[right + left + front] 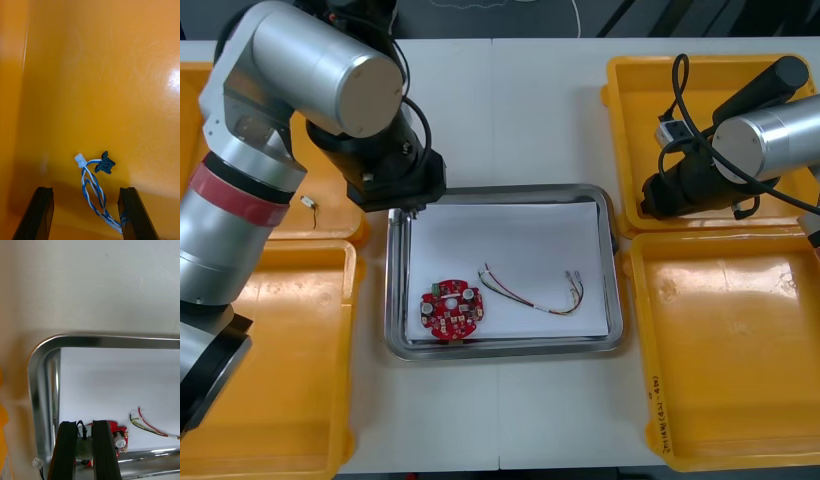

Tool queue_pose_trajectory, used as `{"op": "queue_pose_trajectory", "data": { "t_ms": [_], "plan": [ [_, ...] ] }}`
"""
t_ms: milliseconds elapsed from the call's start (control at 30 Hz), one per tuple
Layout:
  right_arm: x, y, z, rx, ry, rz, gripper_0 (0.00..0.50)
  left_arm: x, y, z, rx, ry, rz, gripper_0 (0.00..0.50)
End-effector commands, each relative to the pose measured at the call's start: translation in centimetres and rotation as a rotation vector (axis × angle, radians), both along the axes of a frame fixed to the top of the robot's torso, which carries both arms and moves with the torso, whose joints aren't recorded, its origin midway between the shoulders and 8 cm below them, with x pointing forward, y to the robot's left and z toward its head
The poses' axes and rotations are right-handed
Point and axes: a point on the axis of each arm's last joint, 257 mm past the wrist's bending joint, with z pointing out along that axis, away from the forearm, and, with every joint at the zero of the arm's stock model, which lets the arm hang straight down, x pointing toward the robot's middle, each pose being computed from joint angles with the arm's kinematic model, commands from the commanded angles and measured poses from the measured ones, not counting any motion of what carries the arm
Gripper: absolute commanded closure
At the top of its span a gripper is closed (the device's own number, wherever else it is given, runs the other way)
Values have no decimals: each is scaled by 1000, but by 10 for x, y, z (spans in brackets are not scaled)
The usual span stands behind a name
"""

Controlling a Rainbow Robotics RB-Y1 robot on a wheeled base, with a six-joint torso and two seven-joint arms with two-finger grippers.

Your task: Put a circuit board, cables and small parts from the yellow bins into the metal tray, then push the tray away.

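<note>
Stage of filling. The round red circuit board (pixel 450 308) lies flat on the white floor of the metal tray (pixel 500 189), in its near left part, and the red and yellow cable (pixel 532 292) lies loosely curved just beside it toward the tray's right; the two are apart, and both count as delivered. No small metal part can be made out in the tray. Over the tray's far left corner hangs the left tool (pixel 84 427), its fingers drawn nearly together and clamped on a thin dark loop that appears to be the black cable (pixel 80 424). What the greyish piece lower between the fingers is cannot be told. This item is judged to be at the point of release above the tray, not yet laid down. The twisted blue and white cable (pixel 90 176), with a white plug and a black one at its ends, rests on the floor of the far right yellow bin (pixel 700 62). The right tool (pixel 86 191) is lowered into that bin with its fingers wide apart on either side of the cable and not touching it, so the pick-up is prepared but not made. The tray sits in the middle of the desk (pixel 510 110), between the bins. Remaining, by this reading: dropping the held cable, lifting and carrying the blue and white cable, adding the small parts, and finally pushing the tray away.
</note>
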Motion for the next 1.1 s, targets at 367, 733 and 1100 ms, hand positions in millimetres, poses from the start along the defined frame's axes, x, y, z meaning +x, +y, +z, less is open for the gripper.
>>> {"op": "queue_pose_trajectory", "data": {
  "t_ms": [367, 733, 1100],
  "plan": [
    [-3, 10, -11, 20, 0, 8, 373, 16, -47, -26, 22, -27, -57, 500],
    [1, 9, -5, 35, -18, -7, 500, 9, -41, -39, 46, 14, -50, 500],
    [28, -8, 54, 49, -114, -29, 500, 6, -35, -49, 47, 26, -35, 167]
  ]
}}
